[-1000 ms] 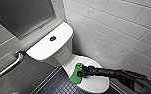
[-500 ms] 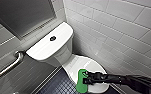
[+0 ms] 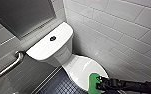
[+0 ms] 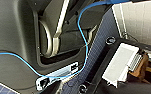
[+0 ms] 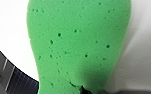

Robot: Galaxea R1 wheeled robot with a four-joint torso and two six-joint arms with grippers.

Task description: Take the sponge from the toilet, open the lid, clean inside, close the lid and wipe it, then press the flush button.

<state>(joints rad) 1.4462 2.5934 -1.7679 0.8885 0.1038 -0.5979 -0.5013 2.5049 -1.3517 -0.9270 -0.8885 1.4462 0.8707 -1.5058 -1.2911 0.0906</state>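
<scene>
White ceramic toilet (image 3: 66, 53) is set in a tiled corner, tank against the back wall, lid (image 3: 81, 67) closed. Small dark round flush button (image 3: 52, 38) is seen in the middle of the tank top (image 3: 44, 46). Bright green sponge (image 3: 92, 80) is laid flat on the front edge of the lid, on the side nearest the camera. It is gripped at its middle by the black right hand (image 3: 99, 84), closed on it, with the arm (image 3: 131, 85) brought in from the right edge.

In the right wrist view the sponge (image 5: 78, 45) is seen pressed on the glossy white lid (image 5: 8, 37), pores visible, with a dark bit of the hand at its narrow middle. Dark floor (image 5: 19, 83) is seen past the lid rim.

Room: side wall (image 3: 121, 32) is covered in white rectangular tiles with grey grout. A dark flat panel (image 3: 21, 15) is set in the back wall above the tank, pale tiles below it. A metal grab bar (image 3: 8, 67) is mounted on that wall, beside the tank. Floor (image 3: 58, 86) is laid with small dark blue mosaic tiles.

In the left wrist view a blue cable (image 4: 82, 37) is run across grey robot body parts, with dark floor tiles (image 4: 101, 37) and white wall tiles (image 4: 141, 20) behind. The state of the left hand (image 4: 127, 66) cannot be told.
</scene>
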